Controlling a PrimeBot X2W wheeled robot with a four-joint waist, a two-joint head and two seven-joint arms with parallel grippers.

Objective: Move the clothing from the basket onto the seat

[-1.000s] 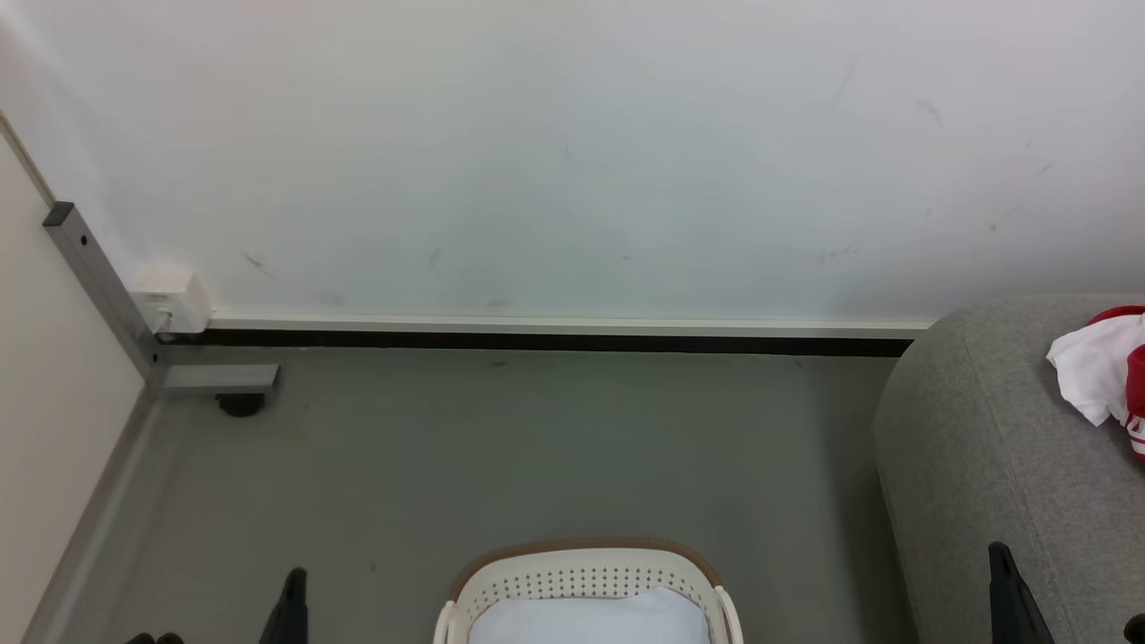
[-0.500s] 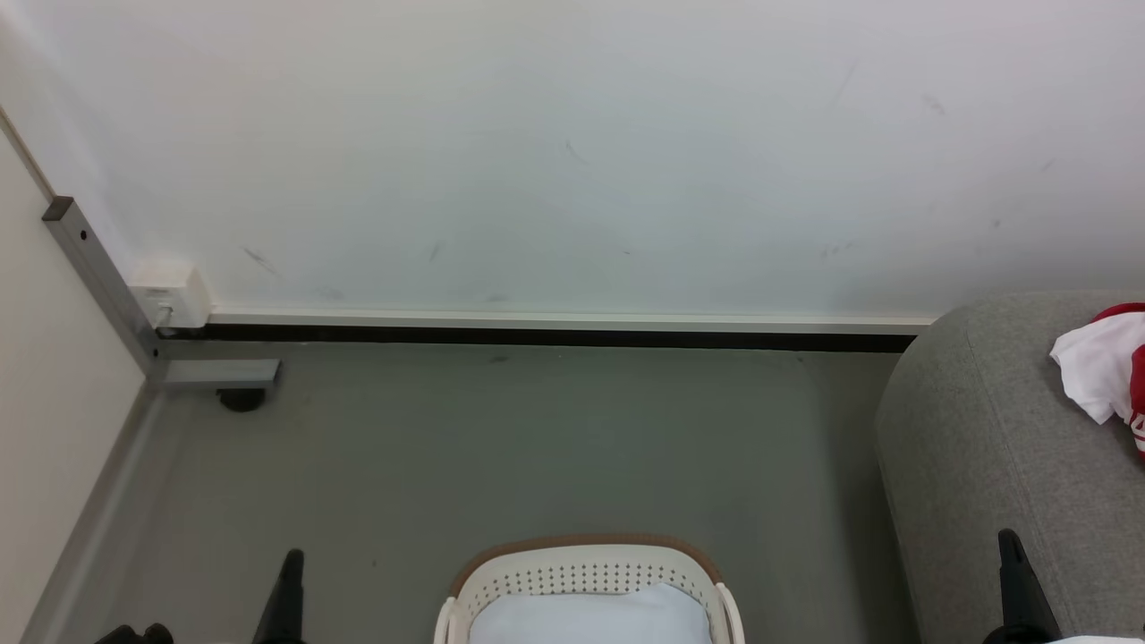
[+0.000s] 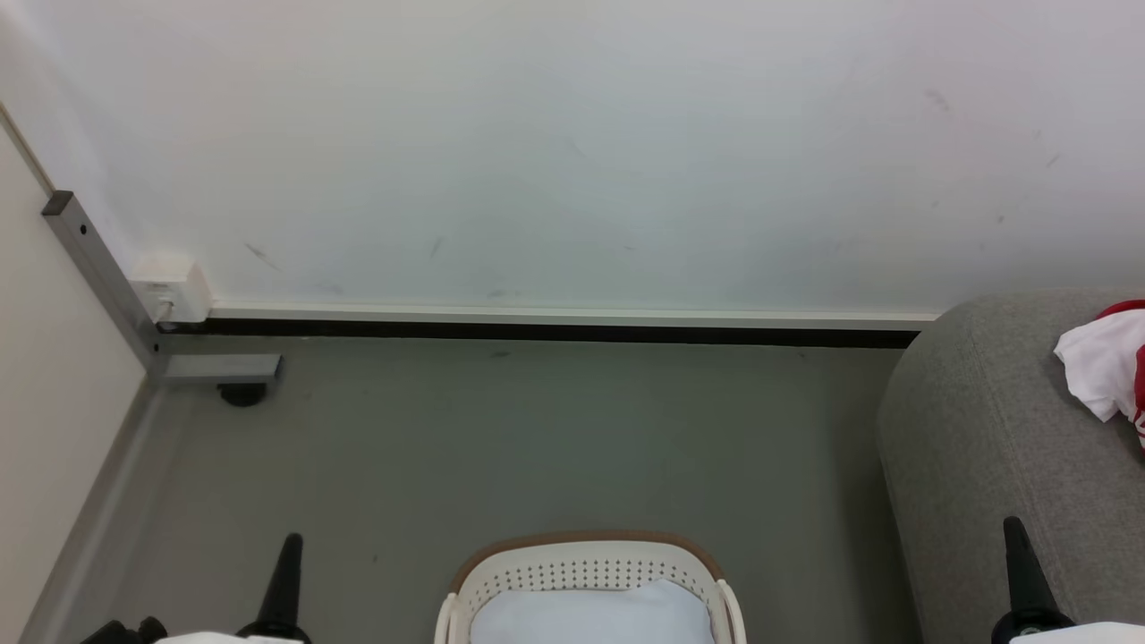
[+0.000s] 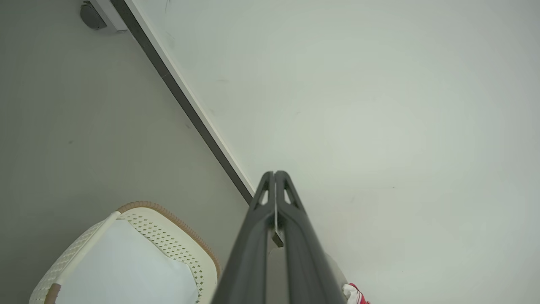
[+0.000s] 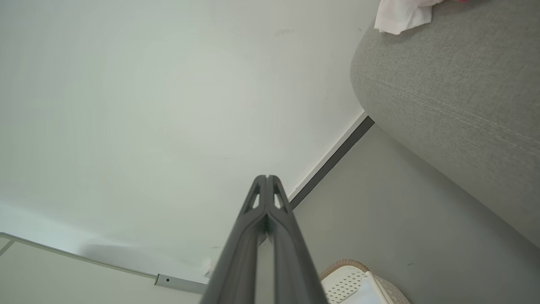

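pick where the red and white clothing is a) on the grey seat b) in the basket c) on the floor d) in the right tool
a, the clothing lies on top of the seat, and the basket shows a pale pad

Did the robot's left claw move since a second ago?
Yes. The left gripper has slid up the head view: its tip sat lower than the far rim of the basket, and now it is level with it.
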